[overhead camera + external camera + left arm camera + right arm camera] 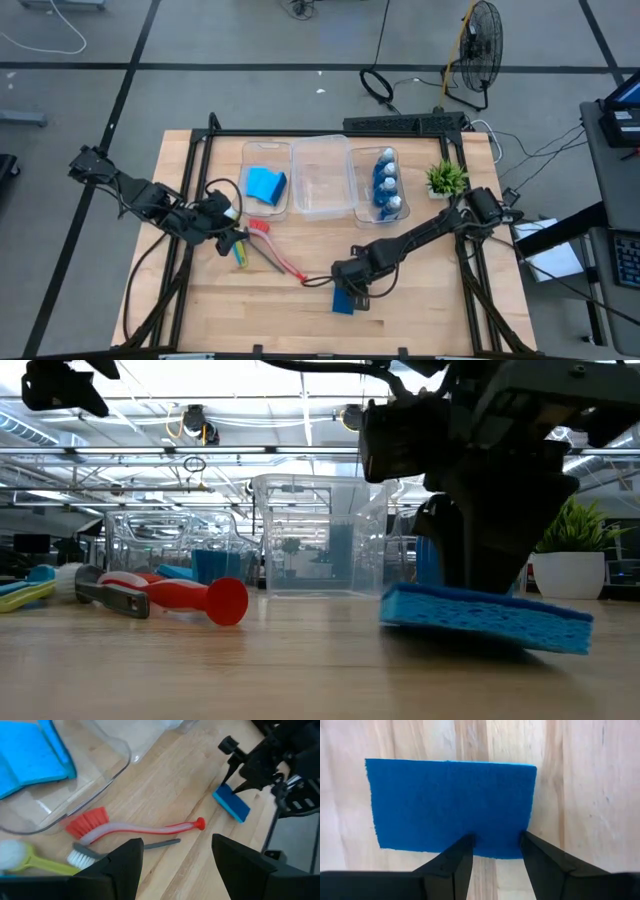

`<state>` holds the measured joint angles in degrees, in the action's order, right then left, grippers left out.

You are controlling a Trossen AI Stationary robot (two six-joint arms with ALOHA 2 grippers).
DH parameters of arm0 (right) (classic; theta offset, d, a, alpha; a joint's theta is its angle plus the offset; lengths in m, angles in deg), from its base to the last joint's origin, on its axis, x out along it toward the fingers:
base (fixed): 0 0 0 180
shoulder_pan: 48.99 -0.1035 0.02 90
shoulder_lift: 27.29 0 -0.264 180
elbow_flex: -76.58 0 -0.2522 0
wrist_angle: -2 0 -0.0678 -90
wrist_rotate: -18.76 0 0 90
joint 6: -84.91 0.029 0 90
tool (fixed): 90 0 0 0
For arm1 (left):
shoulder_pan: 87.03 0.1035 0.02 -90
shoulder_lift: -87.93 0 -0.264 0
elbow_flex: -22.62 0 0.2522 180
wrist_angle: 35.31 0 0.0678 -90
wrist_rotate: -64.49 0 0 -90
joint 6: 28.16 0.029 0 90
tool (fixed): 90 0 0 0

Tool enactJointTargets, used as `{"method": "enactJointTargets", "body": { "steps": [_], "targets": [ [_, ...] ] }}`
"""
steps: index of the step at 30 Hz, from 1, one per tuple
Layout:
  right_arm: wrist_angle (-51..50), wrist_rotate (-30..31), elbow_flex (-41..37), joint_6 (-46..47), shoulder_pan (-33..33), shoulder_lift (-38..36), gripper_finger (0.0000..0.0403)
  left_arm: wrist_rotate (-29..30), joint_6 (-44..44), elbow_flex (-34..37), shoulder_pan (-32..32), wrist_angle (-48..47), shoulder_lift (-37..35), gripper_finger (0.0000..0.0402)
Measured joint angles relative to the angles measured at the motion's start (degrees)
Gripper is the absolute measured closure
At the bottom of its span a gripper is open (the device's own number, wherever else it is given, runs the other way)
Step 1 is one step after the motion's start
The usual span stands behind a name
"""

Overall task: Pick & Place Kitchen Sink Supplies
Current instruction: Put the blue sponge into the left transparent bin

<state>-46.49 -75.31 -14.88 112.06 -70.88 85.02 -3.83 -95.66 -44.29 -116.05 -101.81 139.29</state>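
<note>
One flat blue sponge [344,302] [450,800] lies on the wooden table near its front edge. My right gripper [496,840] [350,283] stands over it, open. Further blue sponges [265,183] sit in the left clear bin, and small blue-and-white bottles [388,183] in the right one. The red brush [135,827] [275,250], a yellow-green brush [35,862] and a white-bristled brush [80,856] lie flat on the table in front of the left bin. My left gripper [175,870] [225,238] hovers open above these brushes and touches nothing. My right gripper comes from above, pointing down, with both fingertips [467,842] at one long edge [495,854] of the sponge's top face. The fingers stand apart and do not pinch the sponge. The sponge is tilted, partly raised off the table [485,615]. Whether the tips press on it I cannot tell.
The middle clear bin [322,205] stands between the other two at the table's far side. A small potted plant [446,178] stands right of the bins. Bare wood stretches along the near edge on both sides of the sponge.
</note>
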Motion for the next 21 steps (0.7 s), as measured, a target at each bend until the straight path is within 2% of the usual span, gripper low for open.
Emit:
{"method": "enactJointTargets", "body": {
  "steps": [12, 21],
  "targets": [
    [-16.17, 0.84, -0.33, 4.17, -1.44, -3.22, 0.0248, 1.46, 0.98, 0.0, 0.0, 0.67, 0.0, 0.016],
    [-15.42, -2.11, -0.37, 16.1, -1.53, -13.75, 0.0248, 3.25, 1.47, 0.0, 0.0, 0.69, 0.0, 0.016]
  ]
}}
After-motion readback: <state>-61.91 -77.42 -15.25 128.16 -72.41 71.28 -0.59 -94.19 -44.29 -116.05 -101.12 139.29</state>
